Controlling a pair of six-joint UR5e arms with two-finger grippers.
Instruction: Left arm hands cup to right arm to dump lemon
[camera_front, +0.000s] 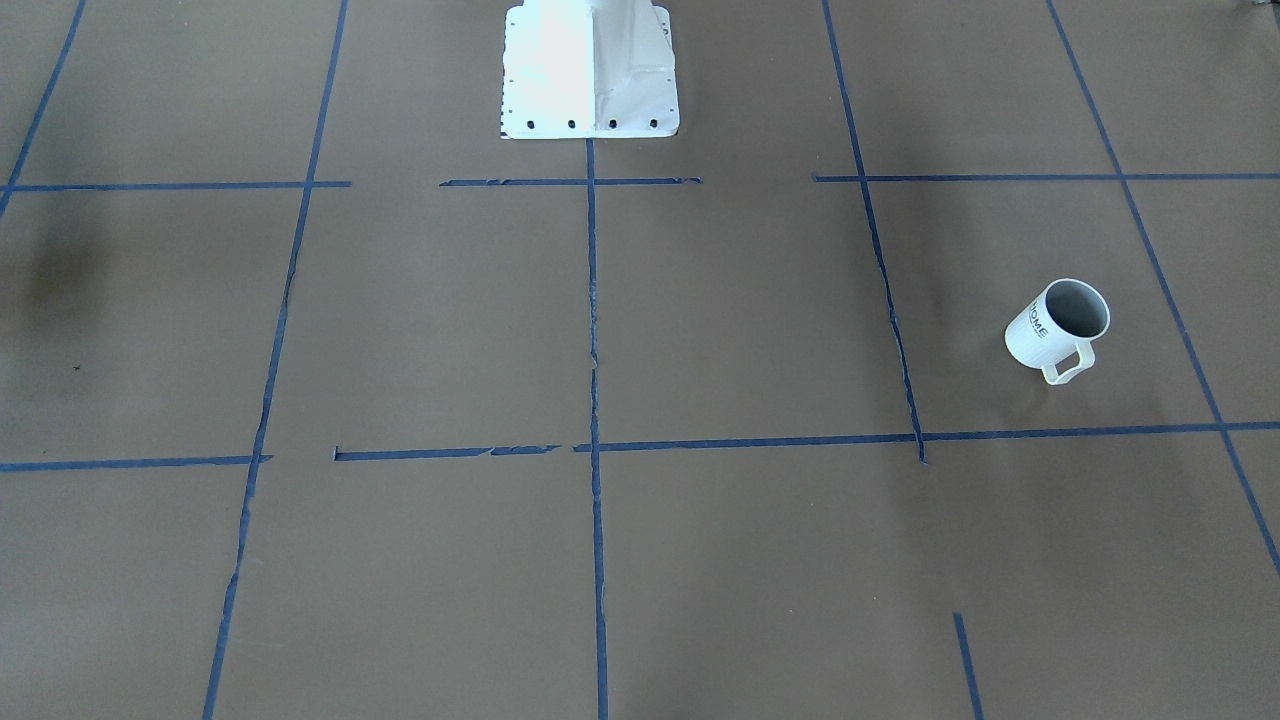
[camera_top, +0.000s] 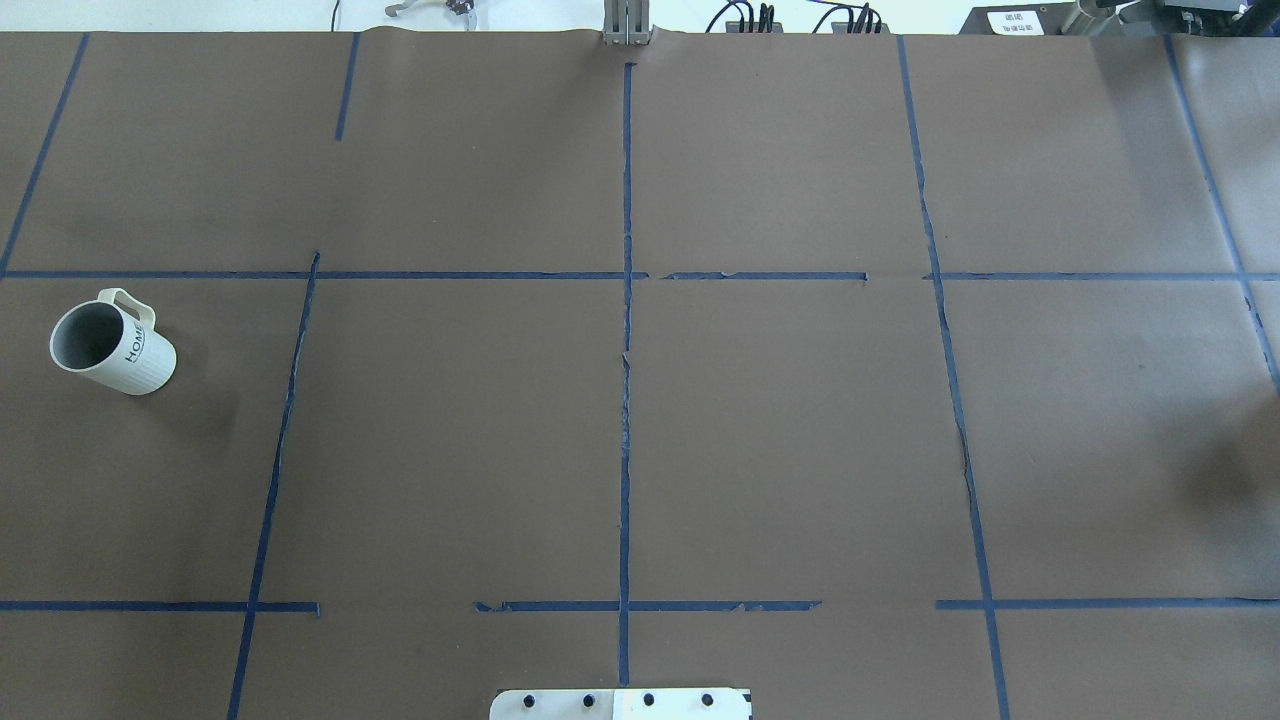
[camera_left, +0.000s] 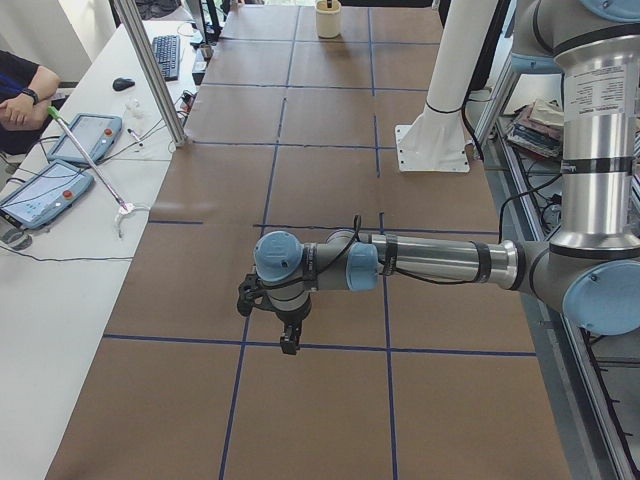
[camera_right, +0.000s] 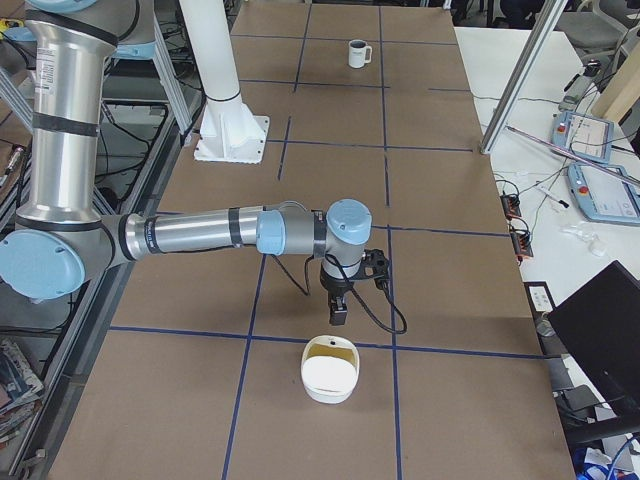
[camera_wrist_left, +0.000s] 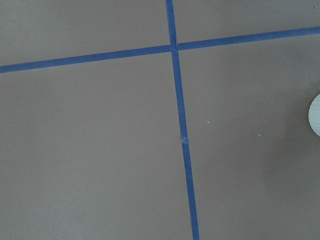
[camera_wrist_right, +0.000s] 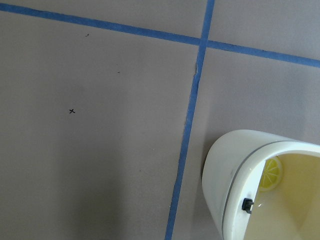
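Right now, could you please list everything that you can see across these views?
cup: one, white with grey inside, upright on the robot's left side of the table.
bin: one, cream-white, on the table near the right tool.
yellow piece: one, lemon-slice pattern, inside the bin.
tape lines: several, blue, gridding the brown table.
pedestal: one, white, at the table's robot-side edge.
tablets: two, grey, on the side bench.
keyboard: one, black, same bench.
operator's forearm: one, bare with a dark wristband, at that bench.
left arm: one, silver with pale-blue joints, over the table; left tool points down, state unclear.
right arm: one, same colours; right tool points down, state unclear.
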